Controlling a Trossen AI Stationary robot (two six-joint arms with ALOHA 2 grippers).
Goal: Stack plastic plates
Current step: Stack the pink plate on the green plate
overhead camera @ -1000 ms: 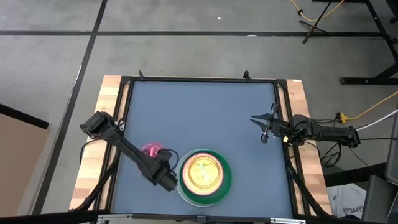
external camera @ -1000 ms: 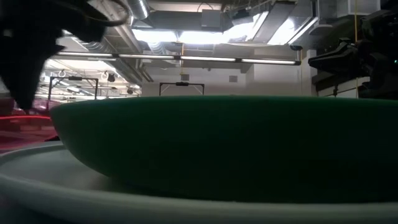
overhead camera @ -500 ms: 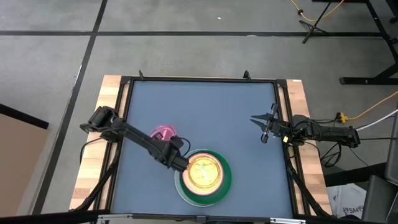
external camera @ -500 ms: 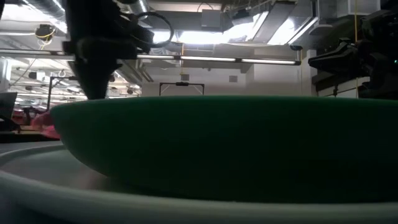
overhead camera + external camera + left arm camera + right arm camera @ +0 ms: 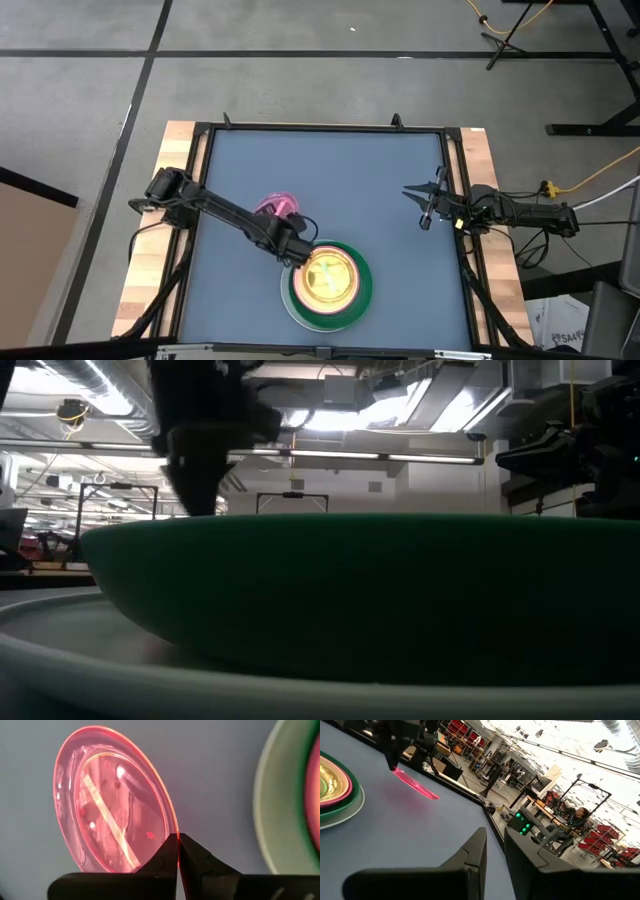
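At the near edge of the table [image 5: 330,160], a stack of plates sits with the large white plate [image 5: 289,308] at the bottom, the dark green plate [image 5: 364,288] on it, then a pink plate [image 5: 297,283], and smaller yellowish and orange plates [image 5: 327,278] nested in the middle. In the low view the dark green plate [image 5: 360,600] fills about the lower half of the picture, resting on the pale white plate [image 5: 90,650].

Just beside the stack, on its left side, the left gripper [image 5: 293,250] hangs over the blue surface with its fingers pinched shut on the rim of the magenta plate [image 5: 277,207]. The left wrist view shows the two dark fingertips [image 5: 165,857] pressed together on the edge of that translucent magenta plate [image 5: 112,800], which is tilted and lifted off the table, with the rim of the white plate [image 5: 272,805] close by. The right wrist view shows the same magenta plate [image 5: 415,785] held at a slant above the table, apart from the stack.

Farther off, at the right edge of the table, the right gripper [image 5: 424,203] waits above the surface, well apart from the plates. Its fingers [image 5: 477,852] stand close together with only a narrow gap between them and hold nothing.
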